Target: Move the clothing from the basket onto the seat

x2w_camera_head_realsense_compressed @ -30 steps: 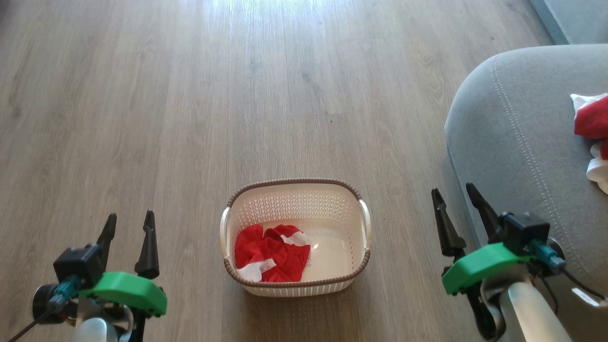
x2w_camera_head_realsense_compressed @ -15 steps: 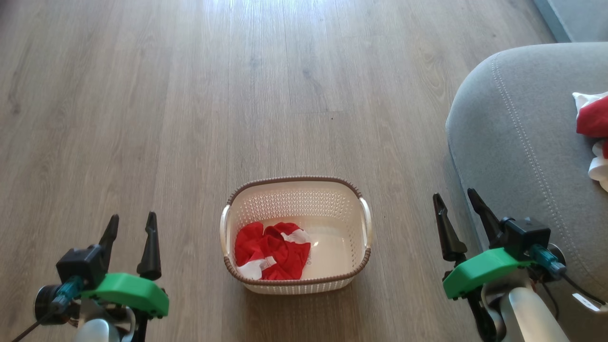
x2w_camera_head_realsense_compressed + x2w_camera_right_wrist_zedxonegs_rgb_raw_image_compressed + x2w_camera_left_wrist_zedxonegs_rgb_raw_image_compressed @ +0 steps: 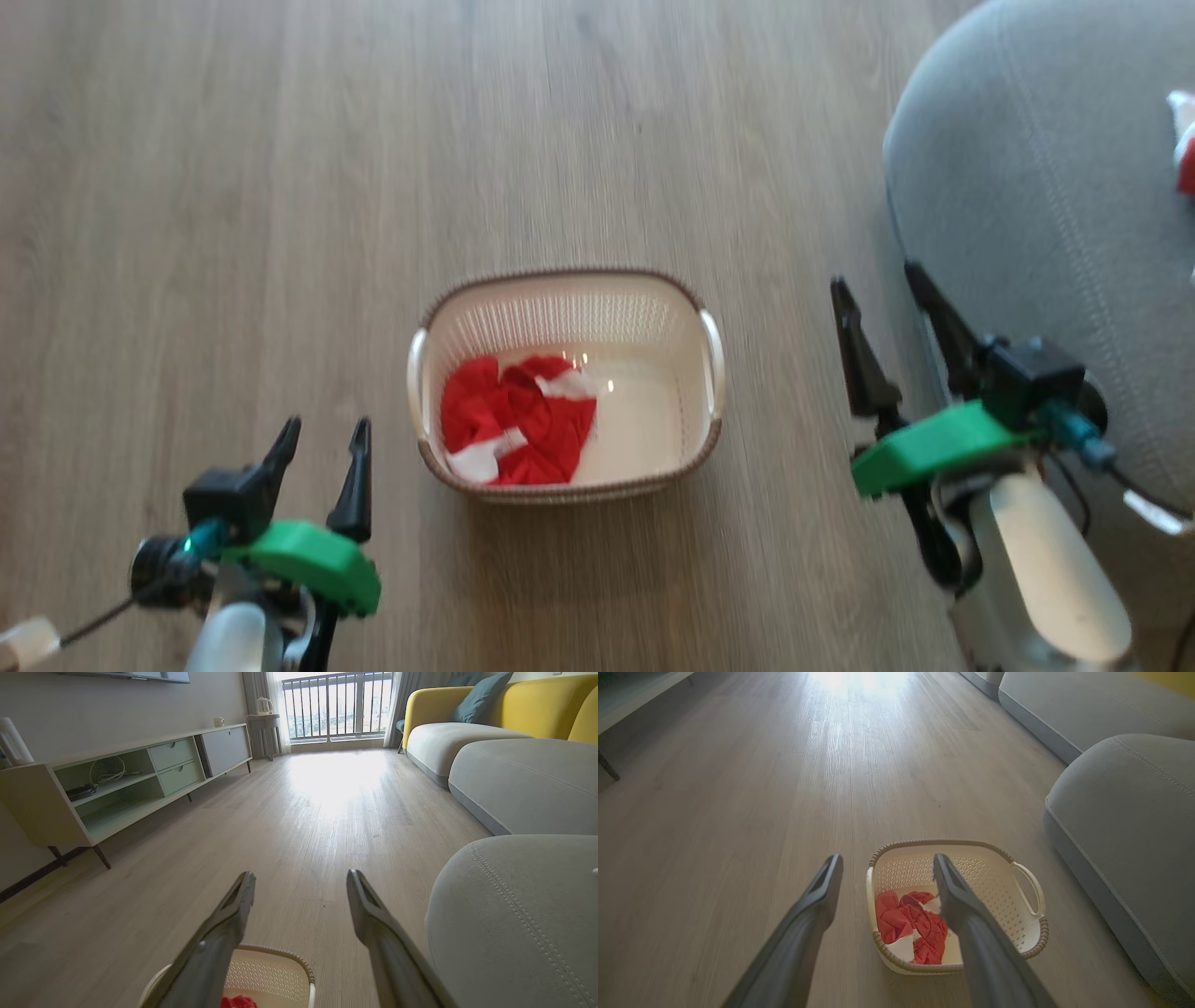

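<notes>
The cream basket [image 3: 708, 373] with a brown rim stands on the wood floor, with red and white clothing [image 3: 509, 425] bunched in its left half. My left gripper [image 3: 327, 427] is open, low and left of the basket; in its wrist view this left gripper [image 3: 887, 858] points at the basket [image 3: 1029, 933] and the clothing [image 3: 908, 924]. To the basket's right, my right gripper [image 3: 874, 276] is open beside the grey seat [image 3: 1027, 187]. A second piece of red and white clothing [image 3: 1186, 159] lies on that seat at the frame edge. The right gripper [image 3: 300, 874] looks along the open floor.
Bare wood floor [image 3: 280, 187] surrounds the basket. A low cabinet [image 3: 117, 784] on thin legs runs along the left wall. More grey sofa cushions [image 3: 523, 779] with yellow backs [image 3: 490, 700] line the right side, up to a balcony window.
The head view has shifted and blurred, so the camera has moved. My left gripper now stands closer to the basket's left side. Both grippers stay open.
</notes>
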